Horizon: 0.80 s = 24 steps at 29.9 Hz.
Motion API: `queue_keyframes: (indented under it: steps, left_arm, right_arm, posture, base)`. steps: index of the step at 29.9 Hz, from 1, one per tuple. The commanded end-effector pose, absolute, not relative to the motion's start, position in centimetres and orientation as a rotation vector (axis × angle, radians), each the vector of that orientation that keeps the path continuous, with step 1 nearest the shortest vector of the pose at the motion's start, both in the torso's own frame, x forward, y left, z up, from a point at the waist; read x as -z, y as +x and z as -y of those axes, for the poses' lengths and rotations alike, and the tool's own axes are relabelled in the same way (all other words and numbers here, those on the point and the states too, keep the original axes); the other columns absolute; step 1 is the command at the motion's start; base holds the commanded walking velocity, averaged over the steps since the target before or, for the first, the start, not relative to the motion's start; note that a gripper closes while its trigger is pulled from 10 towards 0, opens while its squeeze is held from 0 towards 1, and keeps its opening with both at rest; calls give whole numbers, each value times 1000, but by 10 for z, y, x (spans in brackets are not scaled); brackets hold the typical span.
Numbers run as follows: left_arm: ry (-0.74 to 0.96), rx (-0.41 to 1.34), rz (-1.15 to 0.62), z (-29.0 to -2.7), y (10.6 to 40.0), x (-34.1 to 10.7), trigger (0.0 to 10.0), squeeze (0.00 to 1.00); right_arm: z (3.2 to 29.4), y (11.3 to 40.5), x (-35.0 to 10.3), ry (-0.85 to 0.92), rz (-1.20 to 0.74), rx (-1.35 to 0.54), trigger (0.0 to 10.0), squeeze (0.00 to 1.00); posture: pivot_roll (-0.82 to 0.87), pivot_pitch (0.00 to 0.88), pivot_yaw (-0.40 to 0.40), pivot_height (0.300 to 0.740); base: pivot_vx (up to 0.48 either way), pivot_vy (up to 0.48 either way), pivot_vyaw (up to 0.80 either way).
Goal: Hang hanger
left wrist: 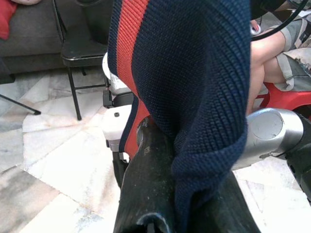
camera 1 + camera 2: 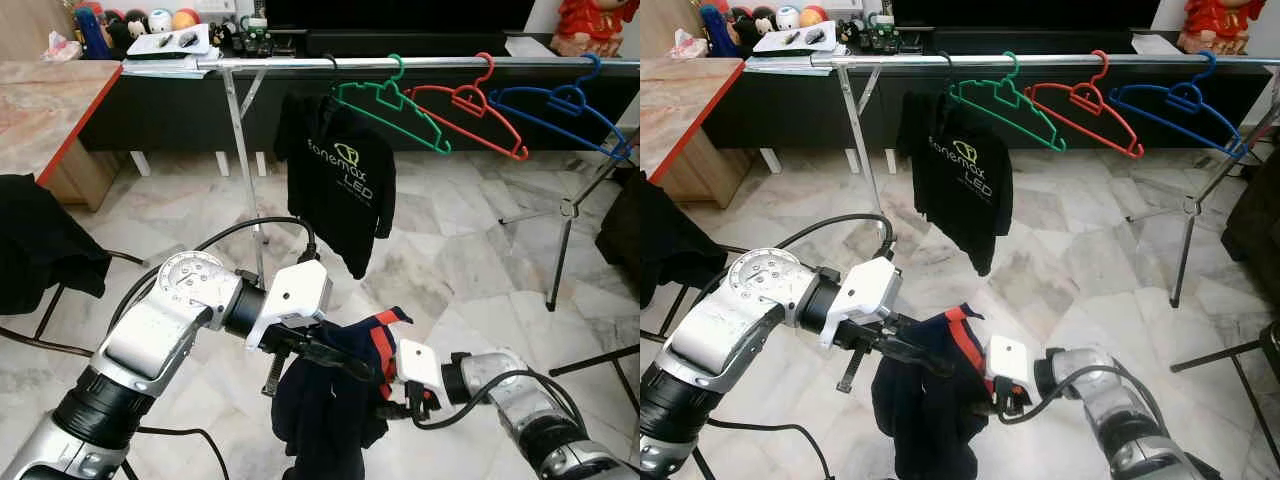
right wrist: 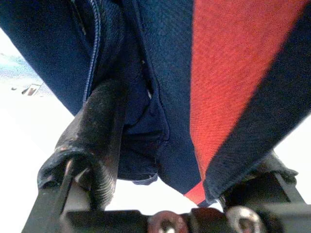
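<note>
I have the navy garment (image 2: 335, 395), with its red stripe, bunched low between my two grippers, hanging well below the rail (image 2: 420, 63). I cannot make out a hanger inside the cloth, so I can't say whether one is in there at all.

The left gripper (image 2: 335, 358) reaches into the garment's upper fold; in the left wrist view the knit drapes over one black finger (image 1: 150, 194), but I cannot tell whether the fingers are clamped on it or merely under it. The right gripper (image 2: 405, 405) sits just beside the red stripe, and its wrist view shows cloth loose between its wide-apart fingers (image 3: 97, 145), so I judge it open, not closed on the fabric.

My worry is the left side: if the cloth is only draped, lifting could let it slide off onto the floor (image 2: 450, 260).

Beyond the fingers and above, the black shirt (image 2: 335, 180), green hanger (image 2: 390, 100), red hanger (image 2: 470, 105) and blue hanger (image 2: 565, 105) crowd the rail. Raising a bunched load there could snag or knock one loose.
</note>
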State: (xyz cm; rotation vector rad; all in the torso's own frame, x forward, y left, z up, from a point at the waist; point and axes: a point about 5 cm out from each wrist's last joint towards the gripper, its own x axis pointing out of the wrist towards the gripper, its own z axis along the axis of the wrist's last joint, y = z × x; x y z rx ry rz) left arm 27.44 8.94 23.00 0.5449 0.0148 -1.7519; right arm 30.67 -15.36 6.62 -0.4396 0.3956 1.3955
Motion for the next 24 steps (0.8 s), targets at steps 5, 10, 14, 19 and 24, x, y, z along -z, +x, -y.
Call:
queue_keyframes:
  steps: [5, 10, 14, 19, 24]
  left_arm:
    - [566, 1772, 40, -85, 272, -241, 10000, 0]
    - [565, 1770, 44, -85, 272, -242, 10000, 0]
    - [564, 1770, 45, -85, 272, -242, 10000, 0]
    - [560, 1771, 50, -84, 272, -243, 10000, 0]
    - [557, 1769, 53, -84, 272, -244, 10000, 0]
  right_arm:
    - [154, 303, -60, -419, -428, -1394, 6667, 0]
    - [153, 307, -62, -396, -407, -1355, 0, 0]
    - [153, 306, -61, -392, -419, -1365, 0, 0]
    - [153, 302, -56, -388, -442, -1366, 0, 0]
    - [154, 300, -52, -377, -463, -1371, 0, 0]
  posture:
    - [84, 167, 31, 740]
    - [85, 166, 31, 740]
    - [86, 167, 30, 740]
    - [87, 167, 30, 740]
    - [88, 168, 30, 740]
  base:
    - [0, 0, 0]
    - [0, 0, 0]
    - [0, 0, 0]
    - [0, 0, 0]
    - [0, 0, 0]
